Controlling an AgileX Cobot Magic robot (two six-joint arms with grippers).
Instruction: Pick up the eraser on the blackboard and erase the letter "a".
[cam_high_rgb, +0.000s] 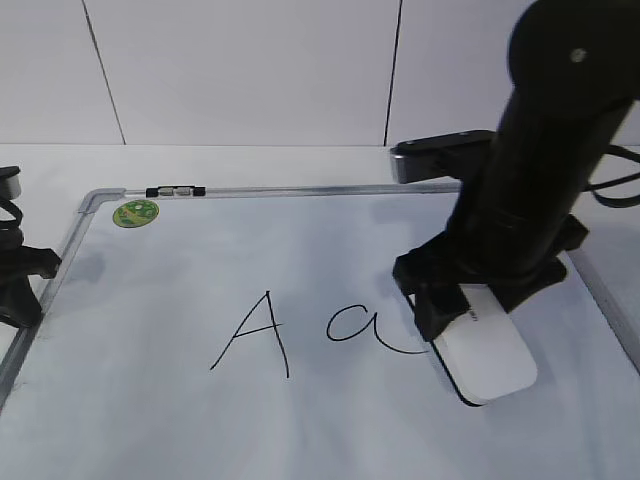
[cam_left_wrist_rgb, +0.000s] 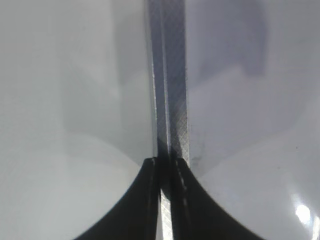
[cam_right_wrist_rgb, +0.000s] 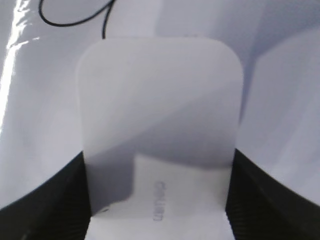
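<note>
Eraser (cam_high_rgb: 485, 358) – white rounded oblong, dark base, tiny grey lettering – clamped between right gripper (cam_high_rgb: 468, 312) fingers, flat on blackboard (cam_high_rgb: 200, 290), just right of letter "a" (cam_high_rgb: 358, 325) tail. Left gripper (cam_left_wrist_rgb: 167, 200) fingers together.

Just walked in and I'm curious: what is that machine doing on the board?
The right gripper has its fingers shut on the eraser, which sits on the blackboard just right of the letter "a". The letter is not erased yet. The left gripper rests on the board's frame.

White eraser (cam_high_rgb: 487, 357), black gripper (cam_high_rgb: 478, 297)
</note>
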